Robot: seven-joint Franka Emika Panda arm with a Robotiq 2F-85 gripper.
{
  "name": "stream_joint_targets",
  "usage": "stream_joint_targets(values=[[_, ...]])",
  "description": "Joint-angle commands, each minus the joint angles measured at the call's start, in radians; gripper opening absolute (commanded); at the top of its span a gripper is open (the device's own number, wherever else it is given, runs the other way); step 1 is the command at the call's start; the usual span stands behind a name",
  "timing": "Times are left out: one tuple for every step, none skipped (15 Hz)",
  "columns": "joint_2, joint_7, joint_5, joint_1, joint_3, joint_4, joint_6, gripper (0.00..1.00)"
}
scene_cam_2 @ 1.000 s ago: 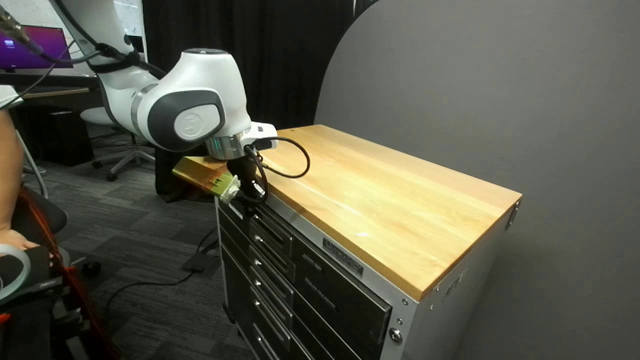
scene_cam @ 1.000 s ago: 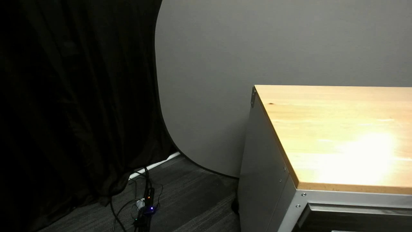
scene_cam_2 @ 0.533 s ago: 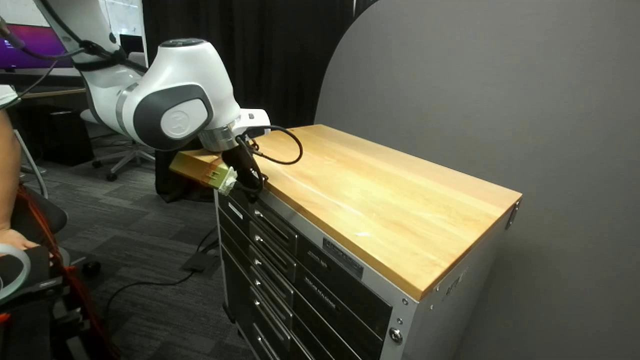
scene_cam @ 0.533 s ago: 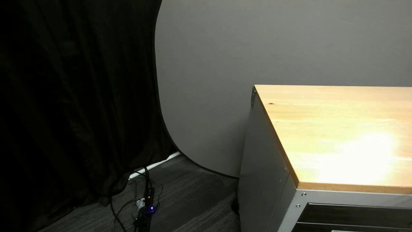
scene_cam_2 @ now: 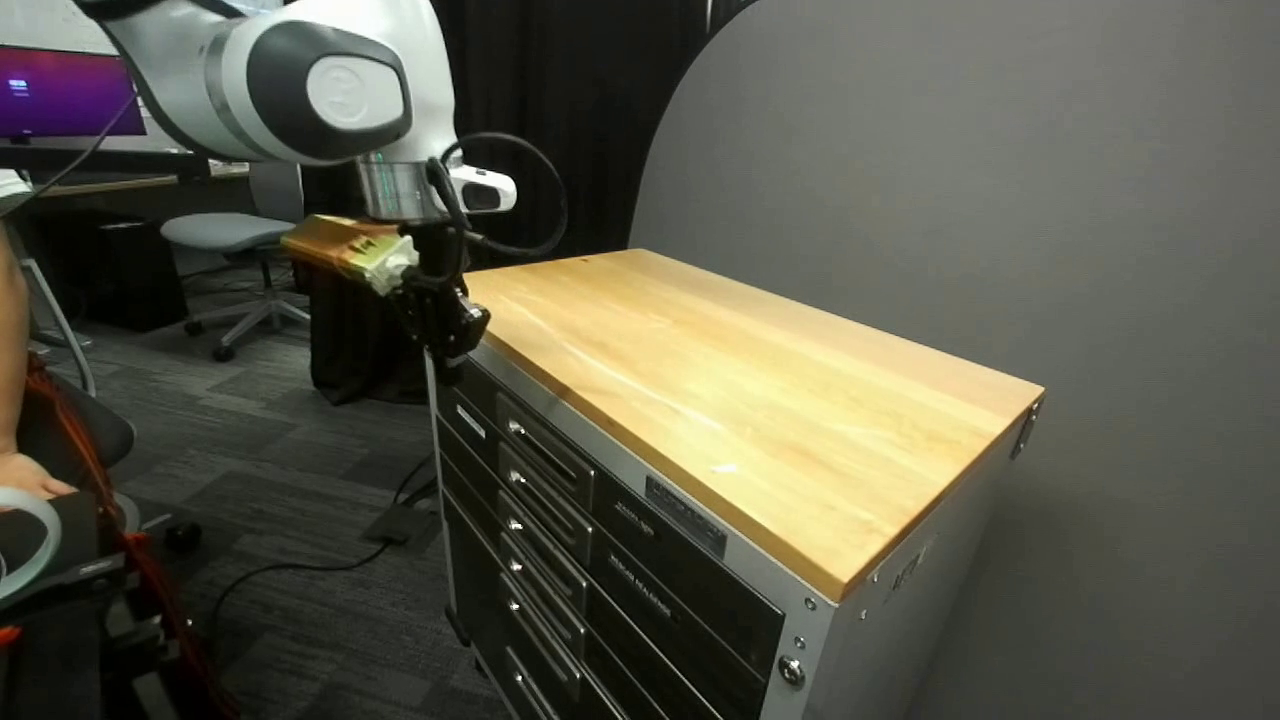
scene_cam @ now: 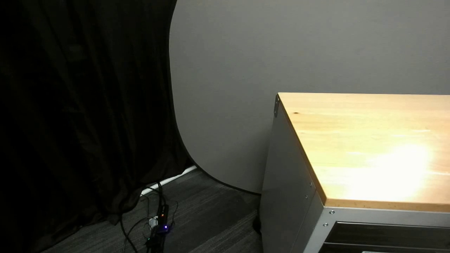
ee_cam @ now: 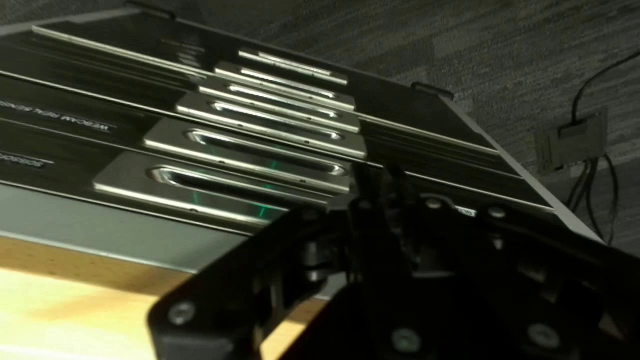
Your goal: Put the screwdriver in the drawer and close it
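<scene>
The drawer is the top dark-fronted drawer [scene_cam_2: 690, 565] of the grey cabinet, just under the wooden top. It is shut, its front flush with the frame, in both exterior views [scene_cam: 393, 233]. In the wrist view its front and long handle recess [ee_cam: 125, 182] lie left of my fingers. My gripper [scene_cam_2: 450, 368] hangs in front of the cabinet's front edge near its far end, apart from the drawer. In the wrist view the dark fingertips [ee_cam: 381, 175] are close together with nothing visible between them. The screwdriver is out of view.
The wooden top [scene_cam_2: 740, 400] overhangs the cabinet front beside my gripper. Several more drawers [scene_cam_2: 545, 560] lie below. A cable loop [scene_cam_2: 560, 200] sticks out from the wrist. A person's hand [scene_cam_2: 35, 475] is at the left edge. A grey panel [scene_cam_2: 900, 200] stands behind the cabinet.
The top drawer stood slightly out a second ago and was flush half a second ago. My gripper has since risen and drawn back left, away from the drawer front.
</scene>
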Motion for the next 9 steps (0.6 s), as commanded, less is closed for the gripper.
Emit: stream_joint_targets(values=[[-0.102, 0.001, 0.051, -0.008, 0.069, 0.076, -0.229, 0.45], [-0.113, -0.023, 0.096, -0.009, 0.088, 0.108, -0.271, 0.52], [-0.119, -0.041, 0.137, -0.01, 0.101, 0.141, -0.312, 0.61], [-0.12, -0.039, 0.167, -0.01, 0.111, 0.182, -0.357, 0.68], [-0.12, -0.037, 0.189, -0.011, 0.119, 0.218, -0.396, 0.76], [-0.117, -0.033, 0.206, -0.013, 0.123, 0.257, -0.432, 0.83], [-0.113, -0.019, 0.205, -0.015, 0.126, 0.292, -0.461, 0.92], [-0.108, -0.009, 0.201, -0.018, 0.125, 0.329, -0.493, 0.98], [-0.105, -0.007, 0.198, -0.02, 0.123, 0.356, -0.513, 1.0]])
